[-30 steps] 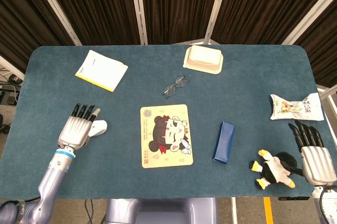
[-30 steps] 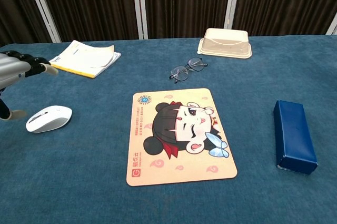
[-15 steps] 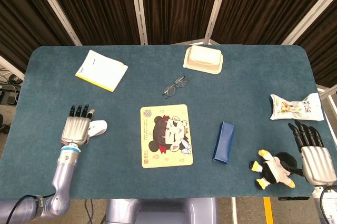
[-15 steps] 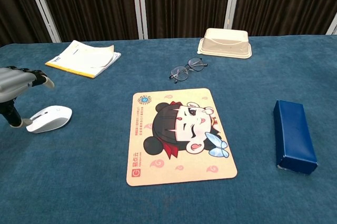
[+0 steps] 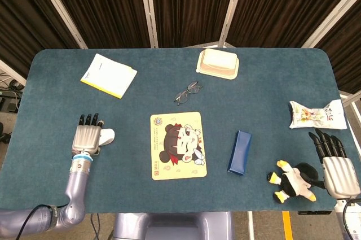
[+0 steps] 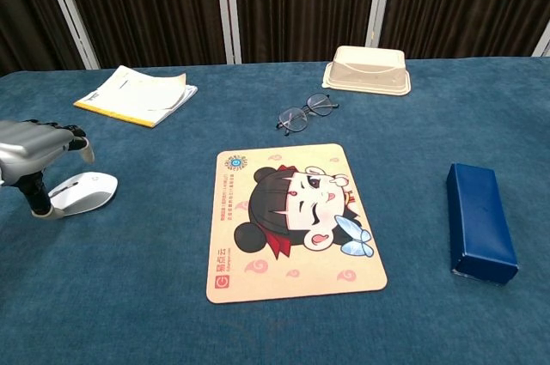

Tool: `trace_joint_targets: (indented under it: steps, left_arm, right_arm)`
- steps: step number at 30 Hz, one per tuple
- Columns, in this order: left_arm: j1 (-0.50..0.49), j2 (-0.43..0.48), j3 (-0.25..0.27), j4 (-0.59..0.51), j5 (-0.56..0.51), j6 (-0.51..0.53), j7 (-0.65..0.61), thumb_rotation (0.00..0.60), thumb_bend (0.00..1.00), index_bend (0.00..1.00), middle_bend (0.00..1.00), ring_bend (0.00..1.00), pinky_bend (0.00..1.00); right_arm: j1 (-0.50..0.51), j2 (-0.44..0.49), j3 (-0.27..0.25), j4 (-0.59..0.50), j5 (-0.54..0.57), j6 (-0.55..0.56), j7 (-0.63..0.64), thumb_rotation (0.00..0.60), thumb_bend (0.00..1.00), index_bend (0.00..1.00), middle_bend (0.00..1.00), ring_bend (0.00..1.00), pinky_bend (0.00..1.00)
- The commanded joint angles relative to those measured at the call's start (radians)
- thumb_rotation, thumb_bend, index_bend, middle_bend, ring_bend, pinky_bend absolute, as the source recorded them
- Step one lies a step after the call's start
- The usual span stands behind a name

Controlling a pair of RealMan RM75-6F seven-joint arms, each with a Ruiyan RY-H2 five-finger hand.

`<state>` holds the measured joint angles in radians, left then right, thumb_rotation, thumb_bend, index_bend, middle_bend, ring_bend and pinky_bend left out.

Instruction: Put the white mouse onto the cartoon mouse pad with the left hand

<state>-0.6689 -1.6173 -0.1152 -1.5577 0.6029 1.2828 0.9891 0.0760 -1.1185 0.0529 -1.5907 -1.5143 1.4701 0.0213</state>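
The white mouse (image 5: 108,136) (image 6: 88,191) lies on the blue table, left of the cartoon mouse pad (image 5: 177,145) (image 6: 292,219). My left hand (image 5: 87,137) (image 6: 33,152) hovers over the mouse's left side, its fingers apart and arched above it. In the chest view the thumb reaches down beside the mouse's left edge, but no closed grip shows. The mouse pad is flat at the table's middle, with nothing on it. My right hand (image 5: 338,168) is held raised at the front right corner with fingers stretched out; only the head view shows it.
A yellow-edged notebook (image 5: 109,75) lies at the back left, glasses (image 5: 187,93) just behind the pad, and a cream container (image 5: 218,63) at the back. A blue case (image 5: 240,152) sits right of the pad. A penguin plush (image 5: 293,182) and snack bag (image 5: 316,114) are near my right hand.
My left hand has shifted right and come down over the mouse, its thumb now beside the mouse's left edge. The mouse, the pad and the right hand have stayed put.
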Motion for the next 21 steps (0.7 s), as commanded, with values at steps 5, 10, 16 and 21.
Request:
trace_joint_targets:
  steps: [5, 10, 16, 21]
  left_arm:
    - [-0.010, -0.029, -0.009, 0.041, -0.025, -0.005, 0.018, 0.600, 0.22, 0.27, 0.00, 0.00, 0.00]
    - [-0.012, -0.041, -0.013, 0.062, -0.035, -0.014, 0.018, 0.600, 0.22, 0.27, 0.00, 0.00, 0.00]
    - [-0.018, -0.063, -0.024, 0.095, -0.045, -0.039, 0.007, 0.600, 0.23, 0.30, 0.00, 0.00, 0.00]
    - [-0.021, -0.076, -0.020, 0.111, -0.044, -0.040, 0.013, 0.600, 0.36, 0.33, 0.00, 0.00, 0.00]
  right_arm:
    - [0.000, 0.000, 0.000, 0.000, 0.000, -0.001, 0.001, 0.600, 0.06, 0.00, 0.00, 0.00, 0.00]
    - [0.000, 0.001, -0.001, 0.000, -0.001, -0.001, 0.006, 0.600, 0.06, 0.00, 0.00, 0.00, 0.00]
    - [0.001, 0.001, -0.001, 0.000, -0.001, -0.001, 0.007, 0.600, 0.06, 0.00, 0.00, 0.00, 0.00]
    - [0.001, 0.002, -0.001, 0.000, -0.001, -0.001, 0.007, 0.600, 0.06, 0.00, 0.00, 0.00, 0.00]
